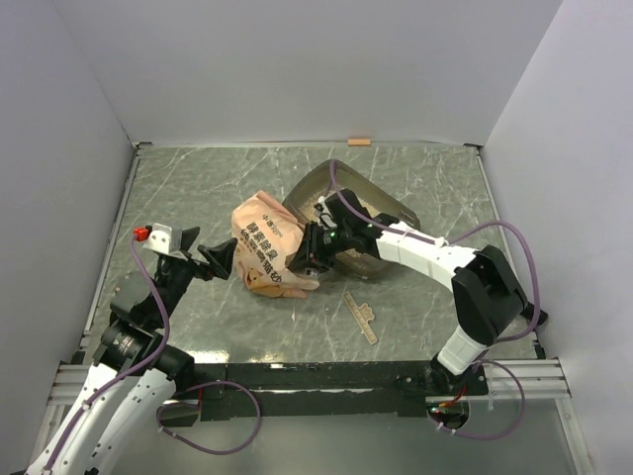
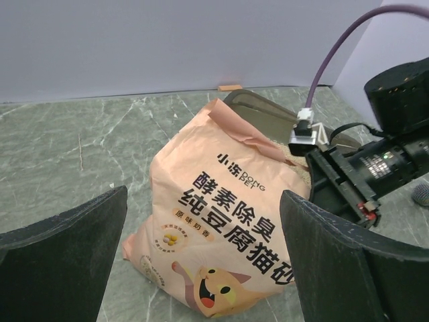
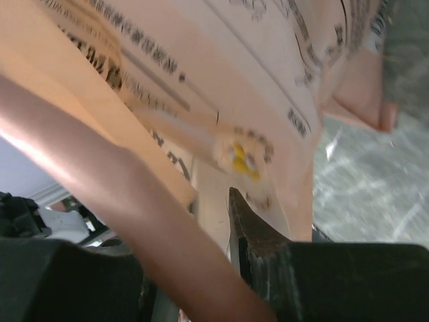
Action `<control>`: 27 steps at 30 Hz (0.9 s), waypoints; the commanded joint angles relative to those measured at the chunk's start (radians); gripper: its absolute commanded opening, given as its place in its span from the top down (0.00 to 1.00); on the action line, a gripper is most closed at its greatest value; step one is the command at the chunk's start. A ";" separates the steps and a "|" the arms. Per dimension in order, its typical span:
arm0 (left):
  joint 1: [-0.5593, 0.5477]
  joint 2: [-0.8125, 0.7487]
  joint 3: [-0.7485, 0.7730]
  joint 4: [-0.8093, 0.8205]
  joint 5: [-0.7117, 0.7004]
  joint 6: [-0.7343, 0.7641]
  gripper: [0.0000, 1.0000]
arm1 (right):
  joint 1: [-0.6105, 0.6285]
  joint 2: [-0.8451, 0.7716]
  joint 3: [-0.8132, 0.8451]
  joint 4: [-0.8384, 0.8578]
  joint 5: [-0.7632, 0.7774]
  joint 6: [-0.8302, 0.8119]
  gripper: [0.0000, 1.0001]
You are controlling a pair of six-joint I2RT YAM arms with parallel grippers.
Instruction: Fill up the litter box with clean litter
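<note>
The crinkled orange-pink litter bag point(image 1: 265, 255) lies on the table's middle, its top end leaning on the litter box point(image 1: 341, 183), a dark tray behind it. My right gripper point(image 1: 303, 259) is shut on the bag's right edge. In the right wrist view a fold of the bag point(image 3: 134, 201) runs between the jaws point(image 3: 194, 225). My left gripper point(image 1: 226, 259) stands open just left of the bag, apart from it. The left wrist view shows the bag point(image 2: 221, 221) between the wide-set fingers point(image 2: 348, 268). A little pale litter point(image 2: 301, 171) shows at the bag's top edge.
A small tan strip point(image 1: 361, 318) lies on the table in front of the right arm. An orange tab point(image 1: 359, 142) sits at the back wall. White walls close the table's left, back and right sides. The right arm point(image 1: 435, 252) reaches over the tray's near side.
</note>
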 commanded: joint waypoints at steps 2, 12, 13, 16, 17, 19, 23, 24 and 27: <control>-0.004 0.003 0.023 0.039 -0.005 0.003 0.01 | 0.002 0.057 -0.115 0.207 -0.018 0.074 1.00; -0.002 0.014 0.023 0.039 0.000 0.009 0.01 | 0.001 -0.061 -0.358 0.704 -0.045 0.112 1.00; -0.002 0.017 0.023 0.039 0.000 0.009 0.01 | -0.001 -0.073 -0.393 0.732 -0.045 0.115 1.00; -0.002 0.017 0.022 0.040 0.003 0.011 0.01 | -0.001 -0.118 -0.453 0.833 -0.035 0.123 1.00; -0.004 0.018 0.022 0.040 0.003 0.011 0.01 | -0.001 -0.136 -0.465 0.853 -0.033 0.124 1.00; -0.004 0.021 0.023 0.039 0.003 0.011 0.01 | 0.001 -0.157 -0.499 0.887 -0.027 0.123 1.00; -0.002 0.026 0.023 0.039 0.009 0.011 0.01 | -0.001 -0.229 -0.568 0.977 -0.024 0.140 1.00; -0.002 0.026 0.023 0.037 0.012 0.011 0.01 | -0.001 -0.242 -0.586 1.002 -0.022 0.147 1.00; -0.004 0.024 0.022 0.040 0.012 0.011 0.01 | 0.001 -0.289 -0.652 1.085 -0.015 0.179 1.00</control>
